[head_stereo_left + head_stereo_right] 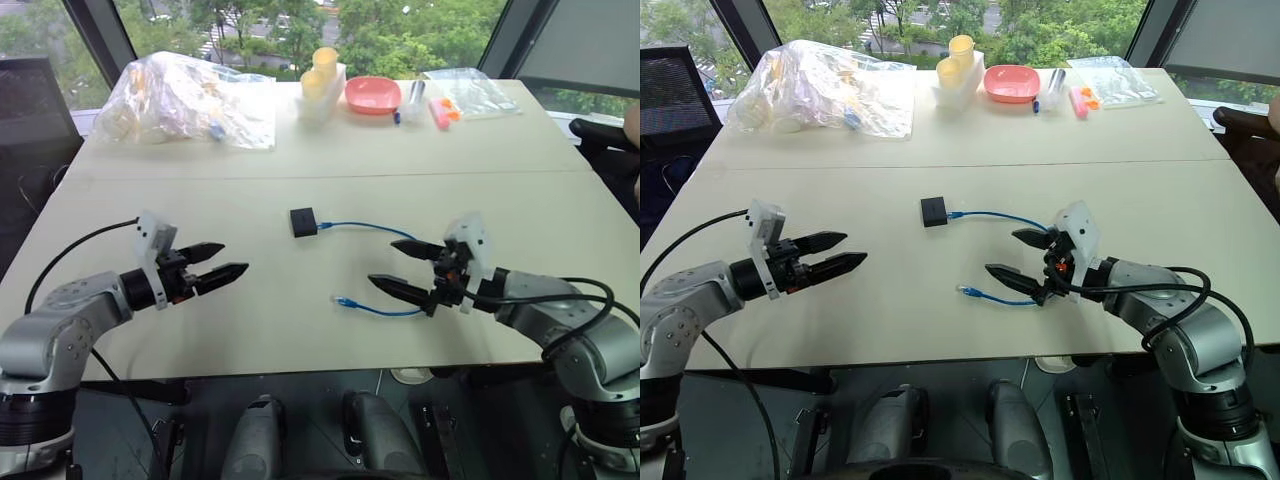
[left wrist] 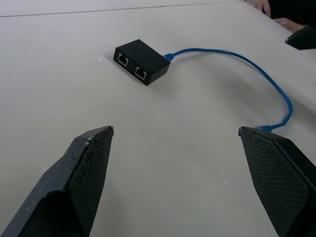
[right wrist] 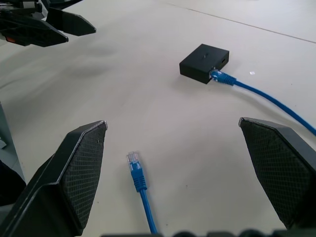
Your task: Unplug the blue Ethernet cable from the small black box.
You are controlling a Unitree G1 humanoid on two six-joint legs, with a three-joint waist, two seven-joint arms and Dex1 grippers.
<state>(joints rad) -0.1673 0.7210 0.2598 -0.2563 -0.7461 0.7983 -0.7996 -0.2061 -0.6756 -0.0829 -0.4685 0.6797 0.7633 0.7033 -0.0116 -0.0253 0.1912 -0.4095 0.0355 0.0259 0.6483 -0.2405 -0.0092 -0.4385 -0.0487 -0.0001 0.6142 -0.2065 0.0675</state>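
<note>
The small black box [image 1: 303, 221] lies flat in the middle of the table, two empty ports [image 2: 131, 67] on one side. The blue Ethernet cable [image 1: 362, 225] is plugged into its other side [image 3: 220, 77], curves right and back, and ends in a loose plug [image 3: 136, 169] on the table. My right gripper [image 1: 407, 268] hovers open over the cable's bend, the loose plug between its fingers in the right wrist view. My left gripper [image 1: 226, 260] stands open to the left of the box, well apart from it, holding nothing.
At the table's far edge sit a clear plastic bag of items [image 1: 190, 100], a white holder with yellow cups [image 1: 322, 85], a pink bowl [image 1: 373, 95] and a small bag with markers [image 1: 455, 98]. A black chair [image 1: 30, 120] stands at far left.
</note>
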